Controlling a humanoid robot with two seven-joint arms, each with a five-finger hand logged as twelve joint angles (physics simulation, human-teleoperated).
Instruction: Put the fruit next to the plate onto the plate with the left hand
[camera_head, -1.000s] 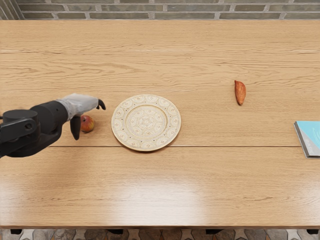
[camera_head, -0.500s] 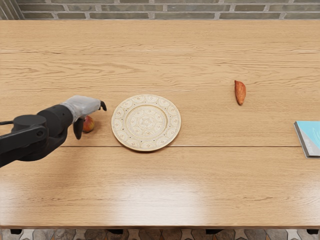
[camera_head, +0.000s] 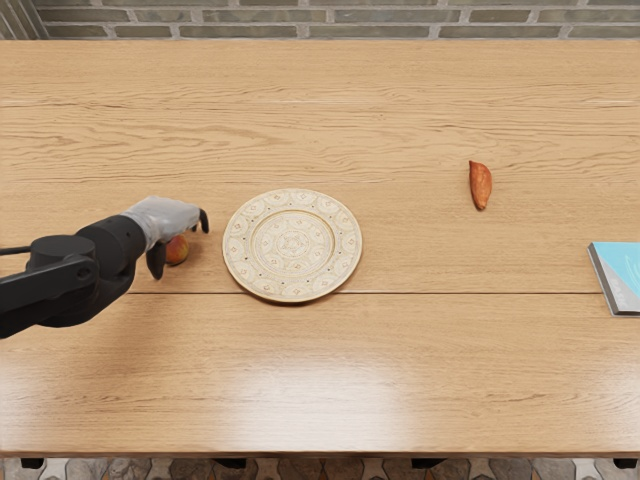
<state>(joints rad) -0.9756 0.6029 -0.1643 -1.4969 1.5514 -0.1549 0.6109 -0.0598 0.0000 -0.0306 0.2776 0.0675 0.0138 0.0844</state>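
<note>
Table (camera_head: 400, 350): fruit (camera_head: 179, 250) under L robot hand (camera_head: 165, 222)

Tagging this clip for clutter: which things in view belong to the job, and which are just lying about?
Part of the job:
- left hand, over the fruit
- small red fruit, just left of the plate
- patterned plate, nothing on it

Lying about:
- orange tapered item, well right of the plate
- blue flat object, at the table's right edge

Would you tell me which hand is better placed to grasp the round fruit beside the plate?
Left: the left hand is right at the round fruit, just left of the plate; no other arm shows.
</note>
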